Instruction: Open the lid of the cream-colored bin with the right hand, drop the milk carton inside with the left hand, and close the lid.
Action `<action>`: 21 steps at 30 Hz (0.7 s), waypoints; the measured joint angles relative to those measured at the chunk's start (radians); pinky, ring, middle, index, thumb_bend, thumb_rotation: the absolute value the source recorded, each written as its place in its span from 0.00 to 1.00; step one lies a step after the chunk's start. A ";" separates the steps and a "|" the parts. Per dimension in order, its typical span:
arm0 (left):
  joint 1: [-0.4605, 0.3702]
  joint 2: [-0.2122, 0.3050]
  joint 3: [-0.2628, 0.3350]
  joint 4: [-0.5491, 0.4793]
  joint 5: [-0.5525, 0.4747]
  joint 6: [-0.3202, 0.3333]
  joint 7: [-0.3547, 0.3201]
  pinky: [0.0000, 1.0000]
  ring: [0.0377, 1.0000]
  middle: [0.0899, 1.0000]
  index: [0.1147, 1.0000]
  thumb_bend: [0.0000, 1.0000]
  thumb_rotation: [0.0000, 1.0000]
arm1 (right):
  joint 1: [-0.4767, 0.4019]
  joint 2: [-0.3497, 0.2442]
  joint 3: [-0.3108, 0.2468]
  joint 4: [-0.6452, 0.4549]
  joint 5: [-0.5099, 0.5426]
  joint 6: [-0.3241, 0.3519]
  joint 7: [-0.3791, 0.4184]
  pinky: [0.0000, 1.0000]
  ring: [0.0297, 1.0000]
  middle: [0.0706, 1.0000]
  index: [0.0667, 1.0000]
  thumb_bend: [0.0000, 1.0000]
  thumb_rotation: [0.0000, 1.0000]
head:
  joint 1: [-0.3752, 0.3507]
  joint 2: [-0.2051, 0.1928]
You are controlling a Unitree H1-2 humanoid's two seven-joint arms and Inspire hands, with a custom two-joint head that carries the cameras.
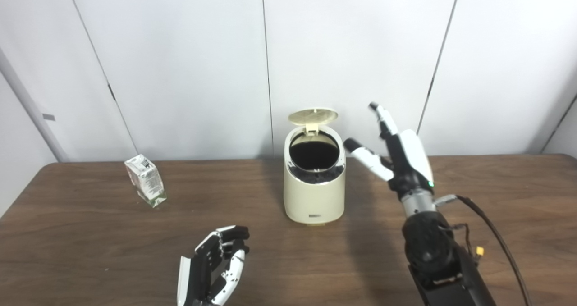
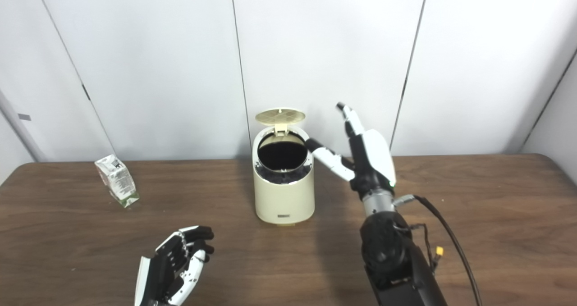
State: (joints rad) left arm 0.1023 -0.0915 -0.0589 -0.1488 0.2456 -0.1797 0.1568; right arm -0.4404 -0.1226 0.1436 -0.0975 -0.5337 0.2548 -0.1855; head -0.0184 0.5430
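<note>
The cream-colored bin (image 1: 314, 193) stands at the middle of the table, its round lid (image 1: 313, 116) raised upright at the back and its dark inside showing. My right hand (image 1: 396, 155) is lifted just to the right of the bin's rim, open, fingers spread and holding nothing. The milk carton (image 1: 145, 180) stands tilted on the table at the far left. My left hand (image 1: 216, 263) hovers low near the front edge, open with fingers loosely curled, well apart from the carton and in front-left of the bin.
The brown wooden table (image 1: 90, 243) spans the view, backed by a white panelled wall. A black cable (image 1: 496, 238) runs from my right forearm across the table's right side.
</note>
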 measured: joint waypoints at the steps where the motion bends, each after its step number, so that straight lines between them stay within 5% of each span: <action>1: -0.001 -0.001 0.000 0.000 -0.001 0.000 0.000 0.52 0.55 0.61 0.61 0.21 0.36 | 0.022 0.001 -0.008 -0.030 0.008 -0.027 -0.011 0.74 0.86 0.89 0.87 0.47 0.88 | 0.000 -0.003; 8: -0.005 0.012 0.010 0.006 -0.003 -0.002 0.003 0.52 0.54 0.60 0.60 0.22 0.39 | 0.244 0.027 -0.071 -0.165 0.155 -0.304 -0.058 0.65 0.74 0.76 0.75 0.20 0.59 | -0.003 -0.003; 14: -0.007 0.020 0.017 0.019 -0.003 -0.024 0.004 0.51 0.53 0.60 0.60 0.22 0.40 | 0.420 0.055 -0.105 -0.178 0.200 -0.435 -0.080 0.60 0.69 0.70 0.69 0.24 0.47 | -0.011 -0.002; 16: -0.008 0.020 0.019 0.020 -0.002 -0.026 0.004 0.51 0.53 0.60 0.59 0.22 0.39 | 0.454 0.063 -0.110 -0.177 0.203 -0.471 -0.084 0.59 0.67 0.68 0.66 0.25 0.40 | -0.003 0.000; 21: -0.021 0.026 0.022 0.029 -0.001 -0.032 0.005 0.51 0.52 0.59 0.59 0.22 0.40 | 0.503 0.083 -0.128 -0.119 0.151 -0.603 -0.132 0.52 0.62 0.64 0.63 0.26 0.38 | -0.020 0.003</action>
State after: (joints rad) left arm 0.0814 -0.0651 -0.0367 -0.1195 0.2446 -0.2121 0.1614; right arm 0.0629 -0.0395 0.0154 -0.2165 -0.3823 -0.3486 -0.3178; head -0.0383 0.5461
